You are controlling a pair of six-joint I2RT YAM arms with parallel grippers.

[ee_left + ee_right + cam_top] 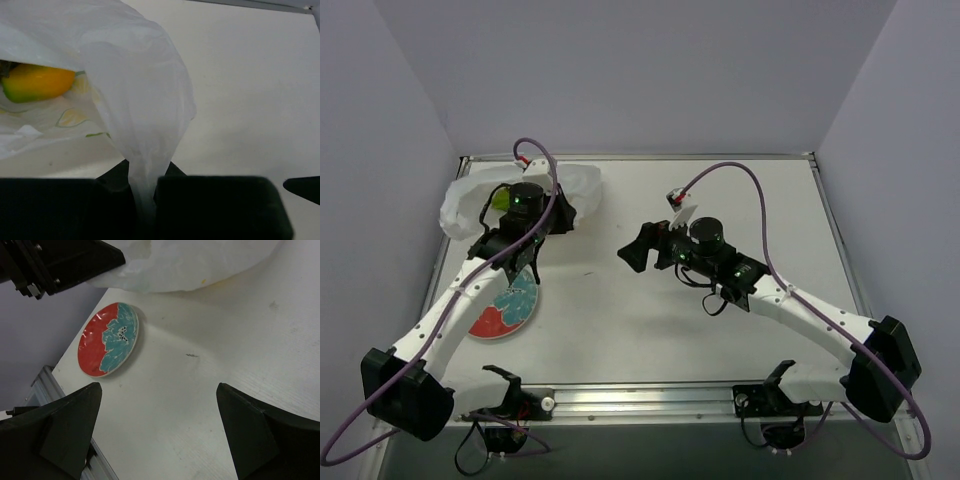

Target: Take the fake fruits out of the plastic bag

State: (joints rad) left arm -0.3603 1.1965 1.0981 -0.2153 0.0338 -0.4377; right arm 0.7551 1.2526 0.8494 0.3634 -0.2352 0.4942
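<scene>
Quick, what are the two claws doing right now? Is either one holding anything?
Left gripper: closed, pinching a fold of the plastic bag.
Right gripper: open, holding nothing.

Top view looks down on the table (640, 310); both close wrist views share the plastic bag (140, 100).

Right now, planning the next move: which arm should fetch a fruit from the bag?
Right: the left gripper is shut on the plastic bag; the right gripper is open and empty.
</scene>
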